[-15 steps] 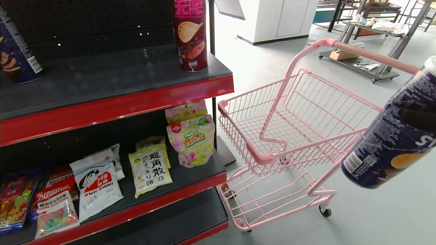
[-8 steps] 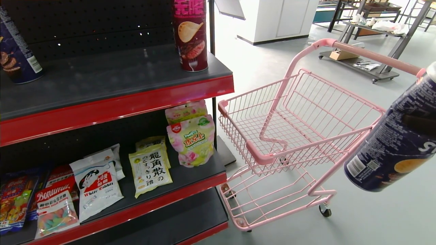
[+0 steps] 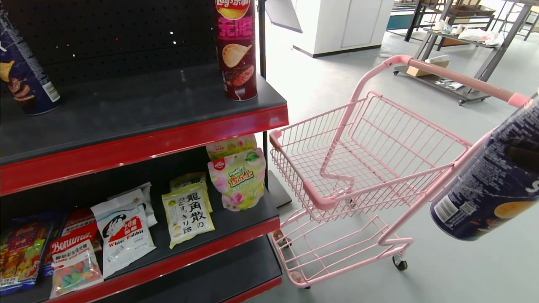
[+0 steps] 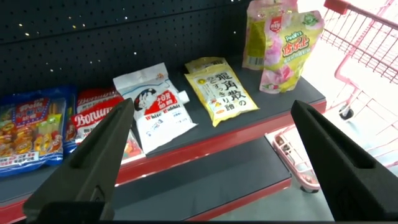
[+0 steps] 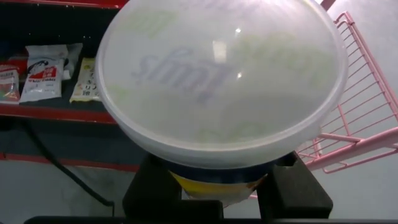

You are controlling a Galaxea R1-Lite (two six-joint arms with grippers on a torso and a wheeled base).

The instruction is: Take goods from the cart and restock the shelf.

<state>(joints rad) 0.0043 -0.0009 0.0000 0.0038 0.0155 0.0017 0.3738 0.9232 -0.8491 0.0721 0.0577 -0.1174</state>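
Nearest, the right jaws clamp a tilted dark-blue chip can (image 3: 492, 185), with a barcode near its base, held in the air beside the pink cart (image 3: 320, 201). Meanwhile the left jaws gape apart, facing printed candy bags (image 4: 155, 109) on the lower tier of the shelf (image 3: 147, 139). Farther off, a maroon can (image 3: 236, 50) picturing chips stands on the top tier.

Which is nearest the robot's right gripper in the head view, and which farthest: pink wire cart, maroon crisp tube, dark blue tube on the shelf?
1. Pink wire cart, right beside the right gripper.
2. Maroon crisp tube, right end of the top shelf.
3. Dark blue tube, that shelf's far left.
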